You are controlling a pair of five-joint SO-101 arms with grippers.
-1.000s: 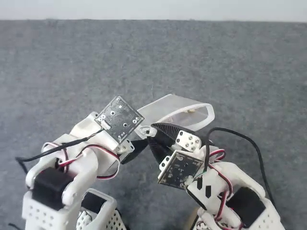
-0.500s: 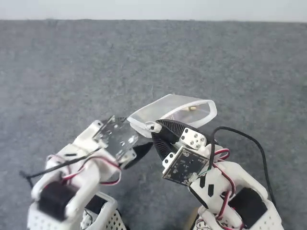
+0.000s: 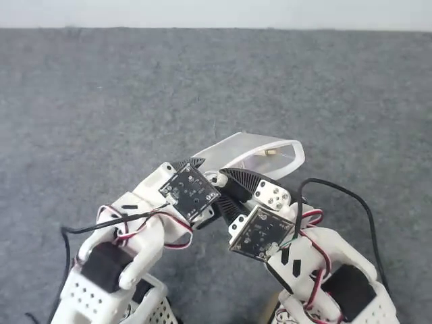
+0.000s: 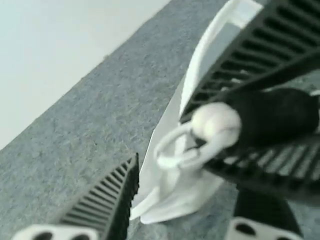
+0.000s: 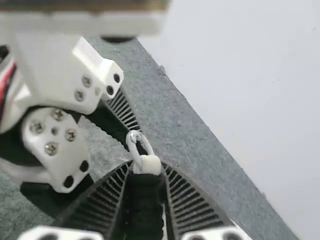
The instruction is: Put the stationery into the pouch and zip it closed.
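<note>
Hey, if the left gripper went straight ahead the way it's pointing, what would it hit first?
Most likely the pouch: its near end sits between the left gripper's open fingers. The zip pull, held by the right gripper, is just beyond. Depth is hard to judge.

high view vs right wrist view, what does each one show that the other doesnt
High view adds: the translucent white plastic pouch lying with its mouth open, a small yellowish item inside it, and a black cable looping over the grey carpet-like table.
Right wrist view adds: a close look at the right gripper clamped on the black zipper pull, whose small white ring sticks out past the fingertips.
Shared: that table, the pale wall behind it, and the left arm close by.
</note>
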